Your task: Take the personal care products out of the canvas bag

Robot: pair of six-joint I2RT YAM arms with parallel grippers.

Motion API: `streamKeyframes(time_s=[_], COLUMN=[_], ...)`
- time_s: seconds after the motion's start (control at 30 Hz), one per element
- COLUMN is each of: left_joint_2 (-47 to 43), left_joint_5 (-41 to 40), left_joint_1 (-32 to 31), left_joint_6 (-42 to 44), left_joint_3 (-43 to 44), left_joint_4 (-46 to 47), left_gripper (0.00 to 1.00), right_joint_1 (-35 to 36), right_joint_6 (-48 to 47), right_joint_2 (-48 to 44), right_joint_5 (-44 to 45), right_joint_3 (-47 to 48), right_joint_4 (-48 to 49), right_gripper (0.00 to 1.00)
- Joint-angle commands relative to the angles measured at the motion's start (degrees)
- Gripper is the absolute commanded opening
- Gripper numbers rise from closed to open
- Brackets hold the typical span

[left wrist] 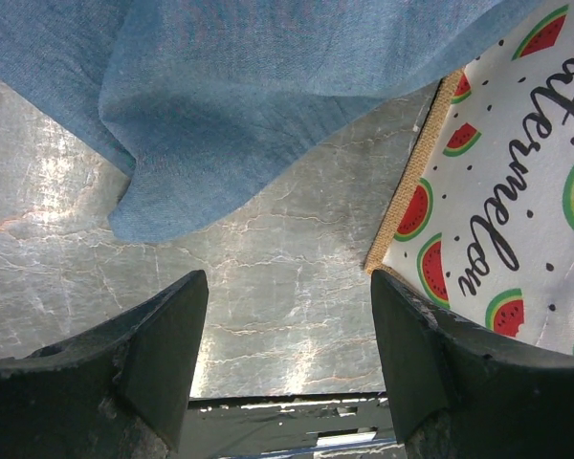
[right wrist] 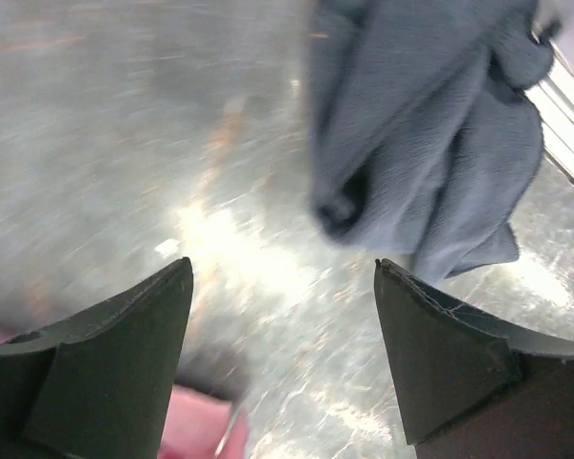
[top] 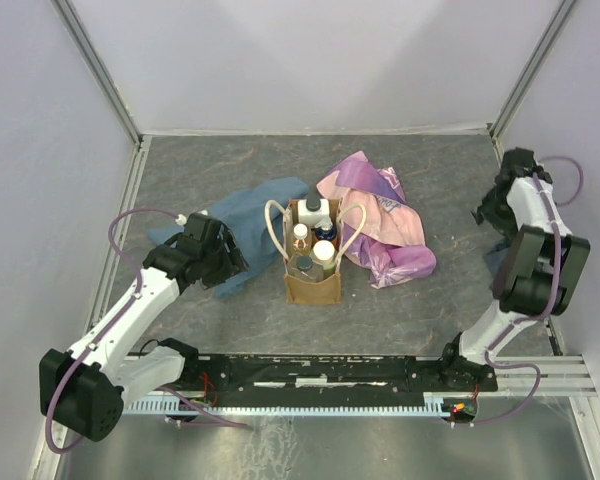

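Observation:
The tan canvas bag (top: 313,285) stands upright at the table's middle, its two cream loop handles (top: 274,228) spread to the sides. Several small bottles stand inside: a white one with dark cap (top: 313,210), pale-capped ones (top: 323,252) and a dark-lidded jar (top: 304,265). In the left wrist view the bag's side (left wrist: 502,206) has a watermelon print. My left gripper (top: 230,255) (left wrist: 289,330) is open and empty, just left of the bag over the blue cloth's edge. My right gripper (top: 485,215) (right wrist: 283,316) is open and empty at the far right, away from the bag.
A blue cloth (top: 255,215) (left wrist: 268,86) lies left of the bag. A pink-purple cloth (top: 380,220) lies right of it. A grey-blue cloth (right wrist: 430,134) lies under the right arm near the right rail (top: 555,340). Walls enclose the table on three sides.

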Motion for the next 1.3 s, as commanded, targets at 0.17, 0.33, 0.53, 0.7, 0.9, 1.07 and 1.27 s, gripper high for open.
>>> streamKeyframes(time_s=[0.17, 0.33, 0.53, 0.7, 0.9, 1.07, 1.27], left_joint_2=[-0.97, -1.73, -1.66, -2.15, -2.58, -2.92, -3.43], left_joint_5=[1.46, 1.2, 1.61, 1.09, 1.11, 0.7, 0.28], left_joint_1=[-0.32, -0.32, -0.31, -0.32, -0.33, -0.32, -0.31], left_joint_6=[-1.9, -1.97, -2.33, -2.32, -2.41, -2.38, -2.4], left_joint_3=[0.88, 0.93, 0.49, 1.26, 1.21, 1.53, 2.3], left_joint_4=[2.91, 2.73, 2.65, 1.4, 0.59, -0.59, -1.94], left_gripper=[0.76, 0.76, 0.76, 0.75, 0.75, 0.75, 0.76], right_joint_1=[16.53, 21.32, 30.07, 33.37, 34.2, 33.51, 27.21], right_joint_6=[-10.32, -14.67, -15.89, -14.91, -12.92, -11.67, -8.86], right_joint_2=[-6.54, 1.3, 4.91, 7.53, 15.27, 22.61, 30.72], right_joint_5=[-13.37, -28.45, -31.09, -34.76, -29.68, -24.68, -19.8], right_joint_3=[9.5, 15.26, 17.62, 18.46, 22.83, 27.06, 35.4], right_joint_4=[0.83, -3.14, -2.25, -1.14, -5.81, -7.76, -11.08], right_gripper=[0.85, 0.89, 0.9, 0.9, 0.9, 0.9, 0.92])
